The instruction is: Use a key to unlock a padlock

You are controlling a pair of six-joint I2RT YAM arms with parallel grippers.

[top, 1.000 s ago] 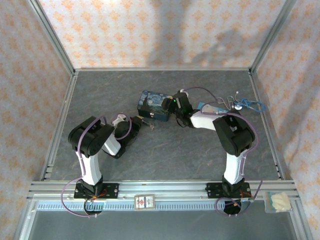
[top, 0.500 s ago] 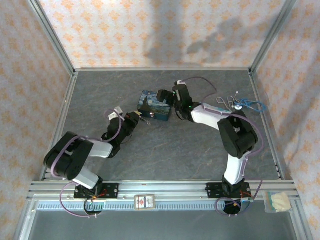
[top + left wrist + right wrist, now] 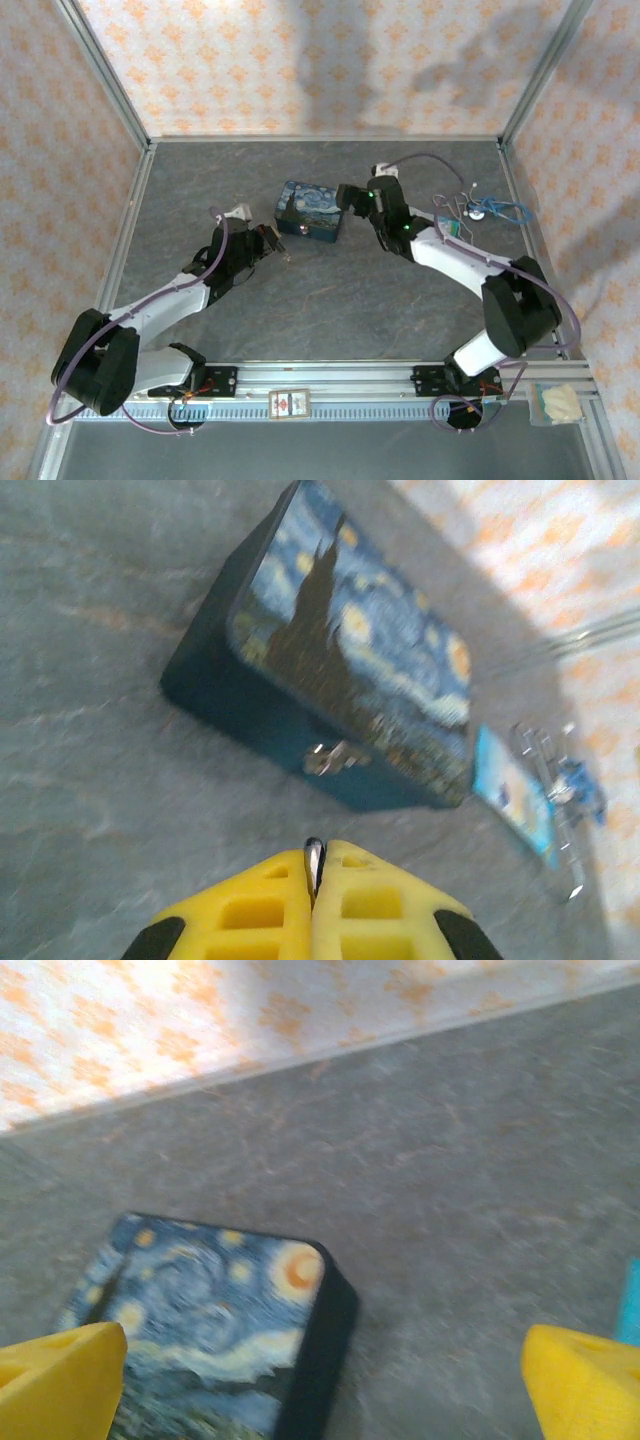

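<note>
Key [image 3: 314, 859] between left fingers [image 3: 256, 908].

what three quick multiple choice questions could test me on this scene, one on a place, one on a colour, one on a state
1. Where do the scissors lie?
A) at the far right of the table
B) on the near rail
C) between the arm bases

2. What colour are the fingers of the left gripper?
A) red
B) yellow
C) white

3. How is the right gripper set?
A) shut on the scissors
B) shut empty
C) open wide

Answers:
1 A: the top view shows them with their blue cord at the far right.
2 B: the left wrist view shows yellow fingers, pressed on the key.
3 C: its fingers sit at opposite edges of the right wrist view, above the blue tin.
</note>
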